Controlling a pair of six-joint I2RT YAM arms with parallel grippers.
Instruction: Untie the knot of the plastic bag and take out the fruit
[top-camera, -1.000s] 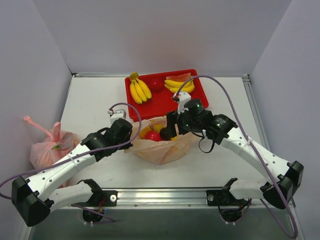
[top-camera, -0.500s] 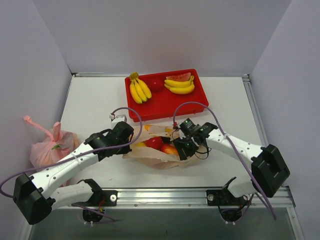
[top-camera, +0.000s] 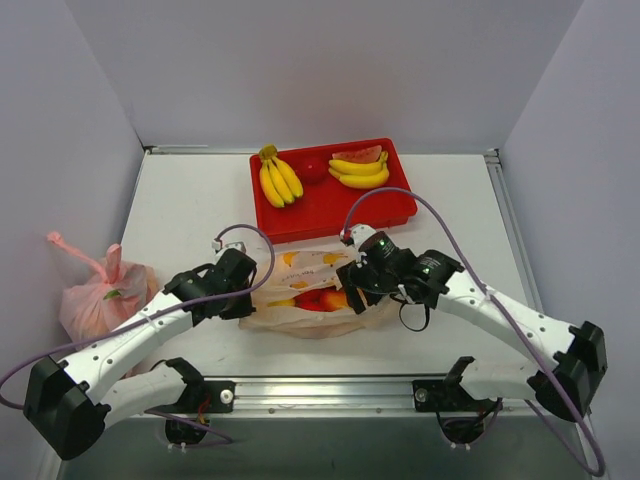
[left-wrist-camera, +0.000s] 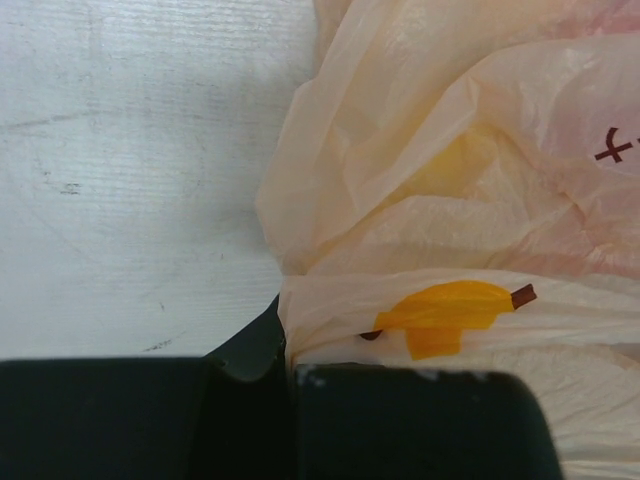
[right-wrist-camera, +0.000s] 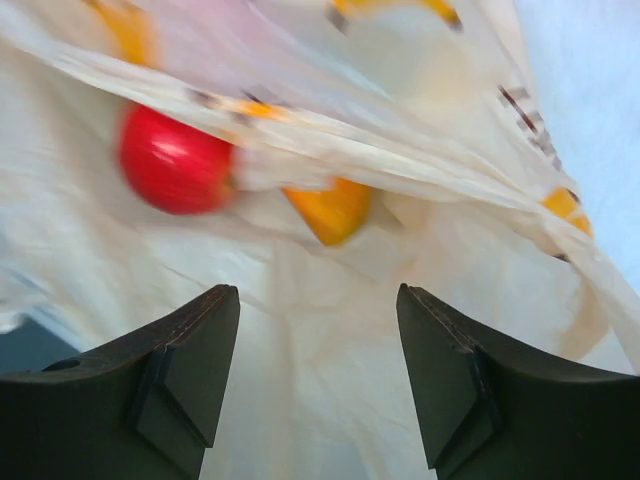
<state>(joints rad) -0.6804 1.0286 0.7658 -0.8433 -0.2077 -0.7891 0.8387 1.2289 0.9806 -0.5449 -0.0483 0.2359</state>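
White tabletop (top-camera: 180, 200) holds the plastic bag (top-camera: 300, 320) at its near middle: thin, limp, slippery film, best pinched at the mouth rim. Left gripper (left-wrist-camera: 288, 365) is clamped on its left edge, right gripper (right-wrist-camera: 315, 295) gapes wide over the fruit (right-wrist-camera: 175, 160), blurred and half veiled; no knot can be made out.

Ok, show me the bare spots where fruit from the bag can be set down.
Bare table left of the red tray, and more right of it. The tray's near part is free too. Crowded: the middle, where the plastic bag sits between the left gripper and right gripper; the tray's far part holds banana bunches and a watermelon slice.
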